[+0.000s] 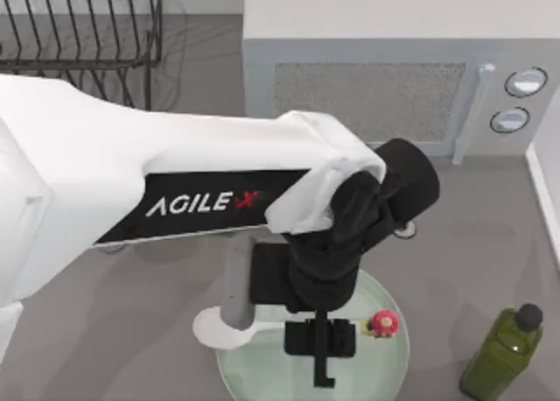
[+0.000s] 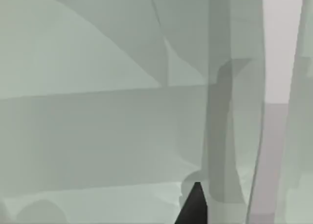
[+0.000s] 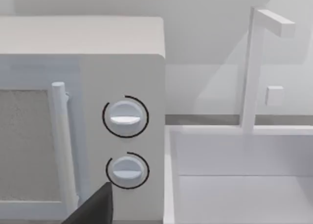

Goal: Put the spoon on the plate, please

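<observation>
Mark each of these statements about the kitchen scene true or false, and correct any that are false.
1. The left gripper is above the plate. True.
2. The spoon lies wholly on the table, clear of the plate. False: its bowl overhangs the plate's left rim and its red-knobbed end is over the plate.
3. A green bottle stands to the right of the plate. True.
4. The microwave has three dials. False: it has two.
</observation>
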